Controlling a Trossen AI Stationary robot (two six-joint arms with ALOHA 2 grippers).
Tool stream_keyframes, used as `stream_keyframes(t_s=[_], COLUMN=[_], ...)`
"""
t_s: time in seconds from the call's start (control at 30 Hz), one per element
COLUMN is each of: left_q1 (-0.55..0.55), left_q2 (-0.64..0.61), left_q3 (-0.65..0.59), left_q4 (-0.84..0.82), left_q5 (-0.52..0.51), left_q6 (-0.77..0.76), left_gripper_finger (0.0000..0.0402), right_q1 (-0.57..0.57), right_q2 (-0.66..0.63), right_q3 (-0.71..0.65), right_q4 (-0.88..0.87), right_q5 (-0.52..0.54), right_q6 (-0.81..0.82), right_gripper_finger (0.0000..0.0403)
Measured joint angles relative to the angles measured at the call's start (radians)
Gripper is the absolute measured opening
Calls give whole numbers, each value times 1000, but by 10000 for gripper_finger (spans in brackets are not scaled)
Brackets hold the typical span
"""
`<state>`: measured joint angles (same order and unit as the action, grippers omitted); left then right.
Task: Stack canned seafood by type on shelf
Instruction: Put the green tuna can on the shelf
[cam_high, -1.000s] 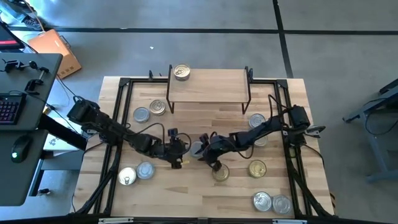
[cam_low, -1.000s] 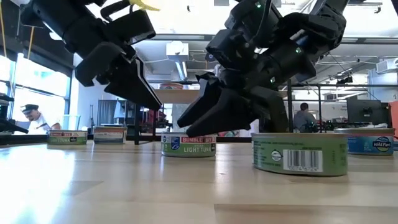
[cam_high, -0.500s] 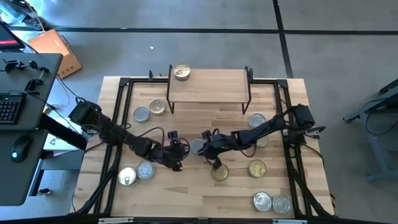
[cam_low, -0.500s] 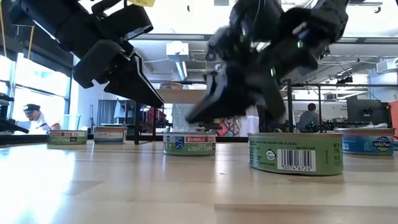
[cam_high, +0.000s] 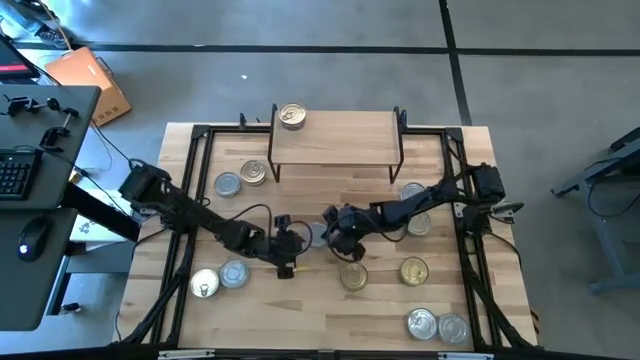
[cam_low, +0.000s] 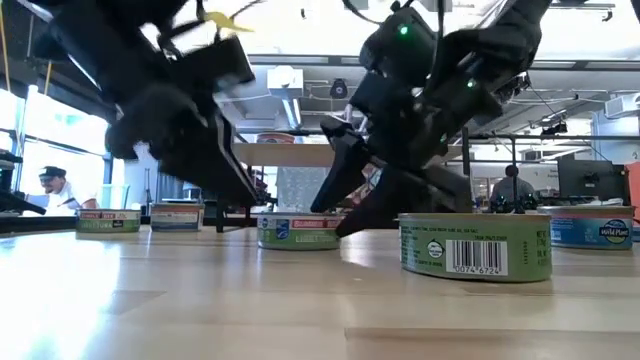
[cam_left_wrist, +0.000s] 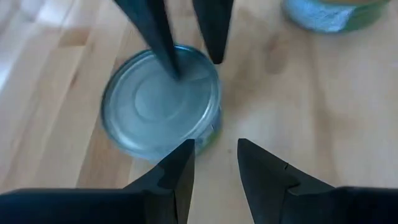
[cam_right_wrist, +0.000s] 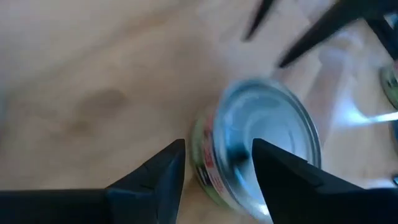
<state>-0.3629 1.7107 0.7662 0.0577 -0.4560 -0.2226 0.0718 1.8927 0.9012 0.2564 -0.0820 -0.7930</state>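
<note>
A silver-lidded tin (cam_high: 317, 236) of the canned seafood stands on the tabletop between my two grippers. In the low view this tin (cam_low: 298, 230) shows a light-tuna label. My left gripper (cam_left_wrist: 214, 155) is open just short of the tin (cam_left_wrist: 155, 106), with nothing between its fingers. My right gripper (cam_right_wrist: 217, 162) is open at the tin's opposite side, fingers slanting down. The shelf (cam_high: 335, 140) stands at the table's far edge with one gold-lidded tin (cam_high: 291, 116) on its left end. My right gripper has one fingertip (cam_left_wrist: 175, 70) over the silver tin's lid near its rim (cam_right_wrist: 273, 118). The other finger (cam_left_wrist: 211, 37) stands outside the tin's wall. The fingers slant down from the table's right. I cannot tell whether either finger touches the tin, which stands flat on the table.
A green-labelled tin (cam_low: 475, 245) with a gold lid (cam_high: 353, 277) sits just nearer than my right gripper. More tins lie around: two at the far left (cam_high: 240, 178), two at the near left (cam_high: 218, 278), several on the right (cam_high: 413, 270). A black frame (cam_high: 190, 200) edges the table.
My right gripper has left the gold-lidded green tin and gone toward the table's far edge, to the silver tin, rolling as it went. My left gripper has come down a little toward the table beside the same tin.
</note>
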Motion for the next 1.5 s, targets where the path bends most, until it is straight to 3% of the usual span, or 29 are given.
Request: stream_keyframes(t_s=[0.23,0.6,1.0,1.23,1.37,1.5], left_q1=[26,-10,-70,-148,-158,-140], left_q2=[45,-89,-89,-89,-74,-39], left_q3=[2,-1,0,0,0,0], left_q4=[-19,-173,-155,-32,-42,-28], left_q5=[-145,-206,-213,-340,-360,-379], left_q6=[39,8,51,252,419,492], left_gripper_finger=[113,113,113,113,113,127], right_q1=[-30,-19,-5,-4,-12,-25], right_q2=[24,24,-8,-63,-89,-98], right_q3=[2,5,-1,-2,-2,-1], right_q4=[51,52,39,36,51,56], right_q5=[25,101,145,111,49,40], right_q6=[84,123,300,385,436,477], right_gripper_finger=[152,8,1,0,0,0])
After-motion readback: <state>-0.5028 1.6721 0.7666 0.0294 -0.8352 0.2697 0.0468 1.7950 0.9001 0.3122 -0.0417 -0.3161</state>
